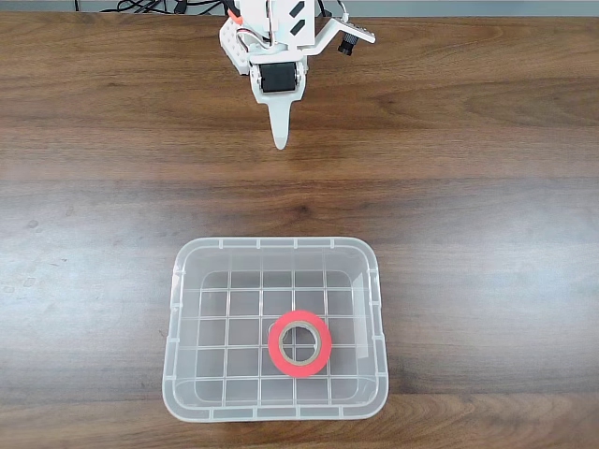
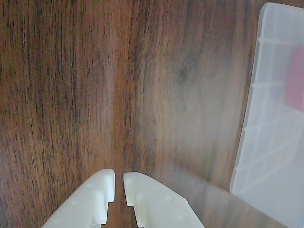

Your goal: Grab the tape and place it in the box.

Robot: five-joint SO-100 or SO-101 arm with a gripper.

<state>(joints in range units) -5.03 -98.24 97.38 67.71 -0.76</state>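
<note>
The red-orange tape (image 1: 299, 343) lies flat inside the clear plastic box (image 1: 276, 251), right of the box's centre on the grid bottom. In the wrist view a pink-red blur of the tape (image 2: 297, 85) shows through the box (image 2: 273, 142) at the right edge. My white gripper (image 1: 280, 140) hangs at the top of the fixed view, well apart from the box, with its tip pointing toward it. In the wrist view the gripper (image 2: 119, 178) enters from the bottom, its two fingers nearly touching with nothing between them.
A dark wooden table (image 1: 94, 187) runs across the whole fixed view. Black cables (image 1: 159, 6) lie along the far edge behind the arm's base. The box sits close to the table's near edge.
</note>
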